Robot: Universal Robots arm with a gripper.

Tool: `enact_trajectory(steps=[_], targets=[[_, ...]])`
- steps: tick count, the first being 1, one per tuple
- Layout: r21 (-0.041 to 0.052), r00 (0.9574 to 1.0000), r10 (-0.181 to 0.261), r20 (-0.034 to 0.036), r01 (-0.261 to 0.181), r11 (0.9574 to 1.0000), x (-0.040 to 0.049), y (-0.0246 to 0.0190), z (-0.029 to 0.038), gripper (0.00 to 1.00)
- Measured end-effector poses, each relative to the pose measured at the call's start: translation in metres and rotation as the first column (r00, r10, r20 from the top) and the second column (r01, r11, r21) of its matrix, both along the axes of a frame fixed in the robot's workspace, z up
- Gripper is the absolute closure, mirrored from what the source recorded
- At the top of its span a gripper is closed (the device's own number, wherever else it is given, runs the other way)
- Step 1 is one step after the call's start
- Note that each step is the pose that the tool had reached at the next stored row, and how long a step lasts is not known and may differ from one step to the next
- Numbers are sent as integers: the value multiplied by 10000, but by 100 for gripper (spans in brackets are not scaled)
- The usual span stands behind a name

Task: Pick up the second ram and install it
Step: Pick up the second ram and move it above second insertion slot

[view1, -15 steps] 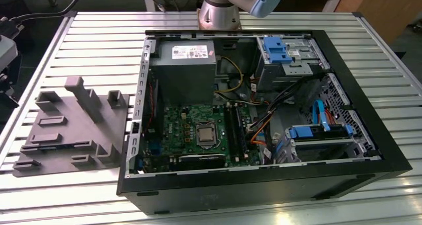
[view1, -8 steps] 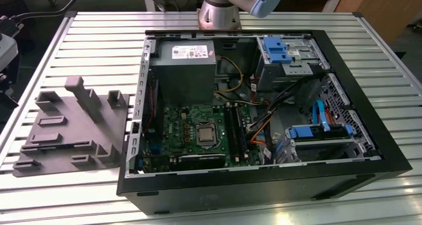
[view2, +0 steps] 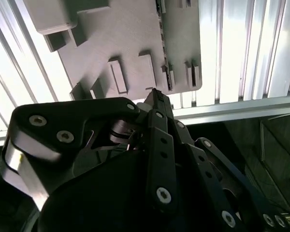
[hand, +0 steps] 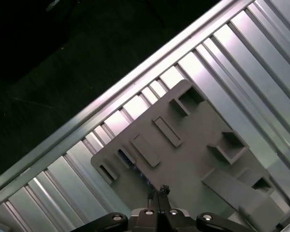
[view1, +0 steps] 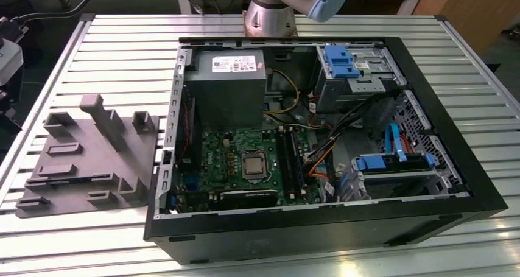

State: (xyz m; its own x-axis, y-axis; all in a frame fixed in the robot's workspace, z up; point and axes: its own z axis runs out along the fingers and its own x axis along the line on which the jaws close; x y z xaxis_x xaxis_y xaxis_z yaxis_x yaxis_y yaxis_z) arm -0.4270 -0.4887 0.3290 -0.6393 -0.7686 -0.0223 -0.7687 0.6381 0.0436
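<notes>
So the black linkage-style gripper (view2: 155, 94) is hanging over the flat grey plastic tray with raised blocks and narrow slots (view2: 116, 34). In both wrist views its fingertips (view2: 158, 108) are looking pressed together, with no gap and nothing between them, so closed and empty as far as I can see. The second ram, a thin dark stick of circuit board (view2: 167, 79), is standing on edge in one of the narrow slots running close to the tray's edge. In the first wrist view it's showing as a dark line with a bluish glint (hand: 133, 166), lined up just past the gripper (hand: 159, 189) tips. The gripper seems to be hovering clear of it, not touching. The tray (view1: 89, 161) is lying on the silver ribbed aluminium table (view1: 122, 33), just beside the open black PC tower case lying on its side (view1: 325, 228), on the exterior view's left of it. Inside the case the green motherboard (view1: 235, 149) is facing up, with its long black slots (view1: 288, 158) sitting next to the processor socket. It's too small to tell whether anything is sitting in those. A grey boxy power supply (view1: 228, 88) is sitting above the board. The silver robot arm with a blue cap (view1: 272, 15) is standing behind the case.
</notes>
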Motion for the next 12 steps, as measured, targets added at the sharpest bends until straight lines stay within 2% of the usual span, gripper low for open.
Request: enact_trajectory(steps=[7, 12], targets=[[1, 9984, 564, 1, -564, 9984, -1, 0, -1, 89], [0, 9935, 1137, 1, -1137, 9935, -1, 0, -2, 89]])
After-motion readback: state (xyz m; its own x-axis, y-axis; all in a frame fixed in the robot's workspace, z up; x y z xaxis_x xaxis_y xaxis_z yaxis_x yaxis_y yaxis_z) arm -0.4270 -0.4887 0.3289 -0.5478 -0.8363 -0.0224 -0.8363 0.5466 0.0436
